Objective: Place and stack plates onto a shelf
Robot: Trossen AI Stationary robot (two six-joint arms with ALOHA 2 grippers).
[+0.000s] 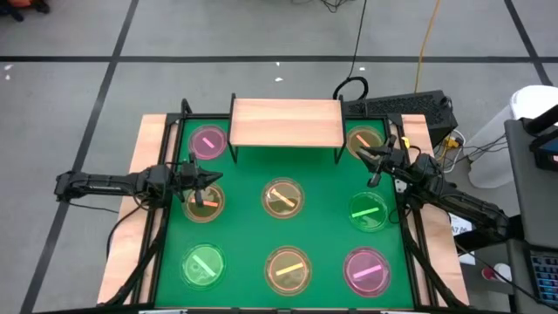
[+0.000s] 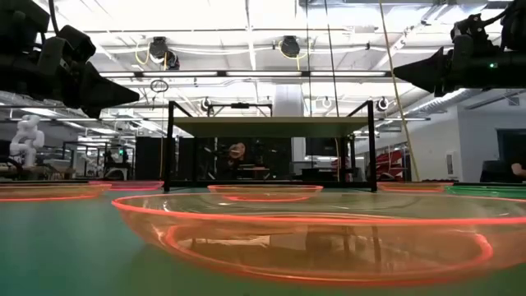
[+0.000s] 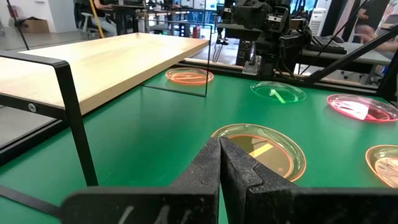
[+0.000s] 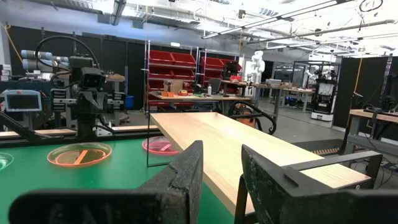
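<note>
So the shelf (image 1: 286, 122) sits at the far edge of the green mat (image 1: 327, 187) with nothing on it, and all eight plates are flat on the mat. Left gripper (image 1: 209, 181) hangs over the left side, its fingers (image 3: 214, 171) pressed together on nothing, right above the orange plate (image 1: 205, 201) in the middle-left spot, not touching it. In the left wrist view the fingertips point toward the centre orange plate (image 3: 260, 148), which lies well past them. Right gripper (image 1: 377, 164) is beside the shelf's right end, over the mat between the far-right orange plate (image 1: 364, 139) and the green plate (image 1: 369, 210); its fingers (image 4: 180, 180) are spread with a clear gap, empty, aimed along the shelf board.
</note>
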